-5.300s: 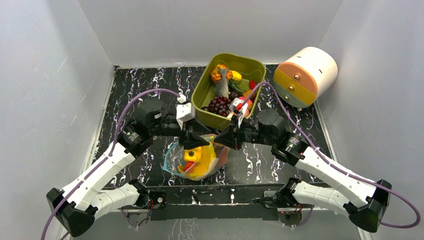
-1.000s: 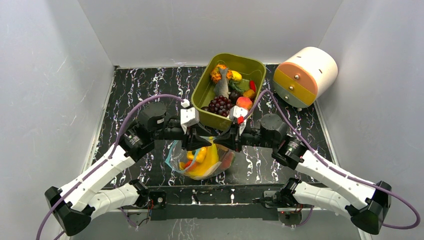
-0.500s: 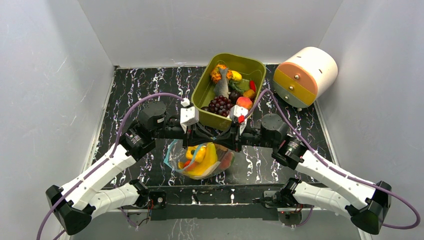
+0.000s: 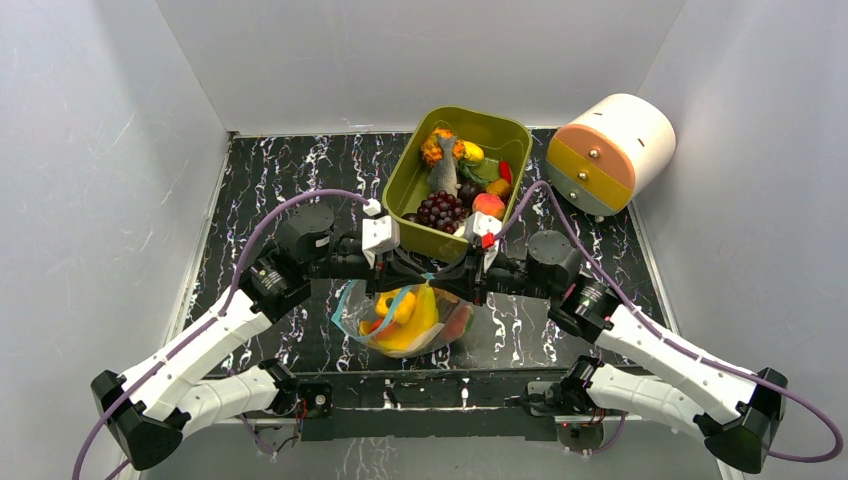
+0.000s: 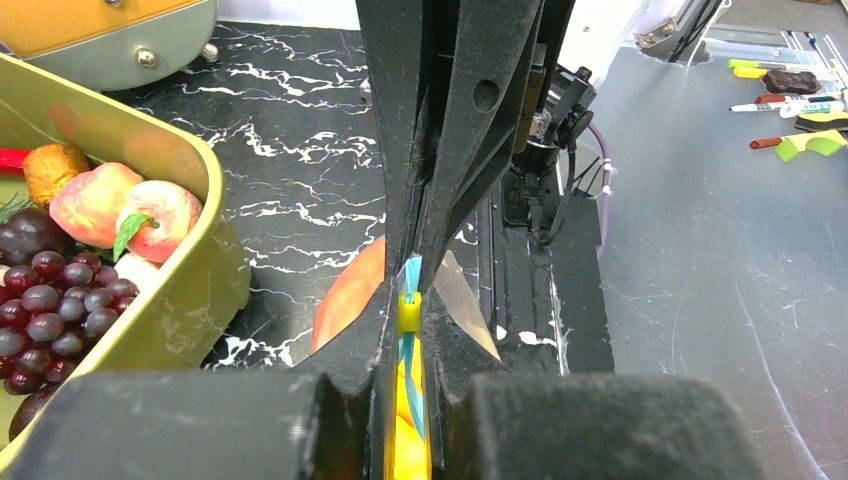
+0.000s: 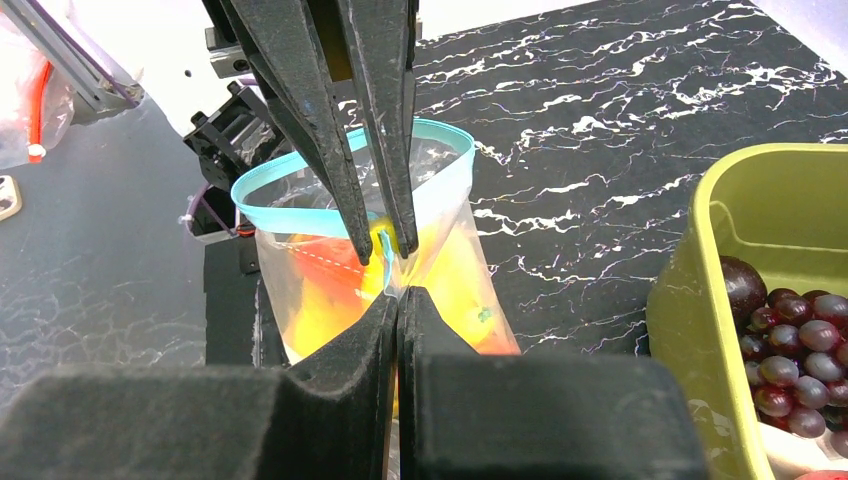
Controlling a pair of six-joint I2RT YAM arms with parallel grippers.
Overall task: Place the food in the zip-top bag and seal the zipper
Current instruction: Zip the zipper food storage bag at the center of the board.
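Bright, even overhead light — soft shadows, no harsh glare.
From the top camera the white walls [image 4: 120, 150] spread the light flat. The arms threw only faint, blurred shadows on the glossy black table [image 4: 270, 170], which showed a weak sheen, and focus was sharp there. In the wrist views the bases of the left gripper [image 5: 408, 300] and right gripper [image 6: 400, 297] filled the bottom edge as dark, soft, out-of-focus masses — little surface detail. The zip-top bag [image 6: 440, 200] film caught pale highlights; the olive tub [image 5: 195, 290] wall carried mottled reflections. The upper left corner of the right wrist view looked washed out.
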